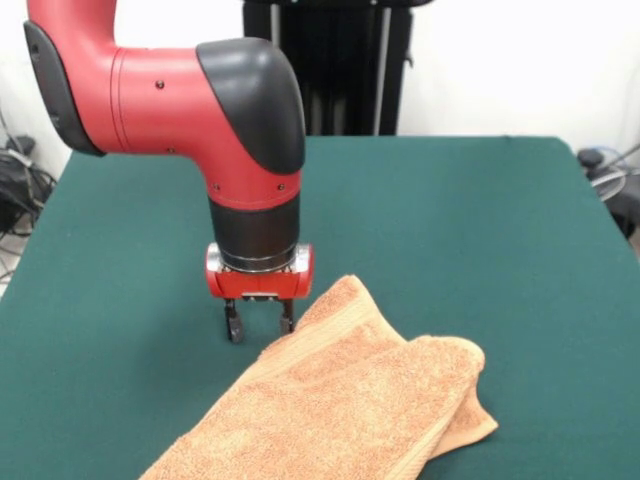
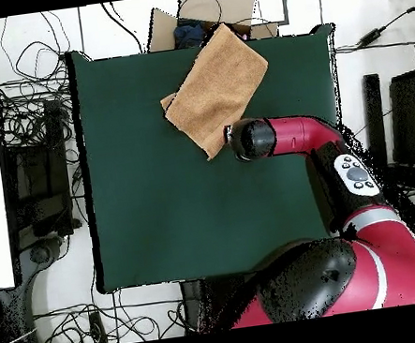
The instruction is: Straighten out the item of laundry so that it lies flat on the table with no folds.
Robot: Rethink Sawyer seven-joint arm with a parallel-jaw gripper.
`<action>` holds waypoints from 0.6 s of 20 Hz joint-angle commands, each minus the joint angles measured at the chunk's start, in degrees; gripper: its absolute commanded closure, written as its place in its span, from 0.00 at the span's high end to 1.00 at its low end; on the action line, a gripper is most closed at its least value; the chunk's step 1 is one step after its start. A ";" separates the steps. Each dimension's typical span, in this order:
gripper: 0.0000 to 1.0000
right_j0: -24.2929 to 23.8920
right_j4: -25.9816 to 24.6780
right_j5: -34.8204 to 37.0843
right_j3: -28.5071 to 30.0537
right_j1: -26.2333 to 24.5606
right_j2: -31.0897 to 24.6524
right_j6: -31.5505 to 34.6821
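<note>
While the folded towel (image 1: pixel 345 405) lies on the green worktop (image 1: pixel 480 230), the gripper (image 1: pixel 259 326) is right down beside its corner, jaws parted and empty.

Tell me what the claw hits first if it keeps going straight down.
Probably the dark green felt table top, right beside the folded orange-tan terry towel. The claw points down at the towel's edge, so depth leaves it uncertain.

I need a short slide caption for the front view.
Red arm's open pincer is right down at the edge of a folded orange towel on the green table.
</note>
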State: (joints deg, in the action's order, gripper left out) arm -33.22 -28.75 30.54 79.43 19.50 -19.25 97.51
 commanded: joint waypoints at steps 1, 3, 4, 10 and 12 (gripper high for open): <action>1.00 -0.61 -4.76 -7.00 -3.46 -13.89 -3.89 -5.01; 1.00 -0.23 -4.24 -7.11 -3.66 -13.72 -3.69 -3.83; 1.00 -0.11 -4.11 -7.36 -3.76 -13.73 -3.59 -3.38; 1.00 0.33 -1.48 -5.35 -1.09 -11.23 -3.88 -0.99; 1.00 0.53 -0.33 -2.18 0.53 -8.08 -3.89 -1.12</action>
State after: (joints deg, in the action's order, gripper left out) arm -33.23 -28.41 30.74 79.59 19.67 -19.24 97.51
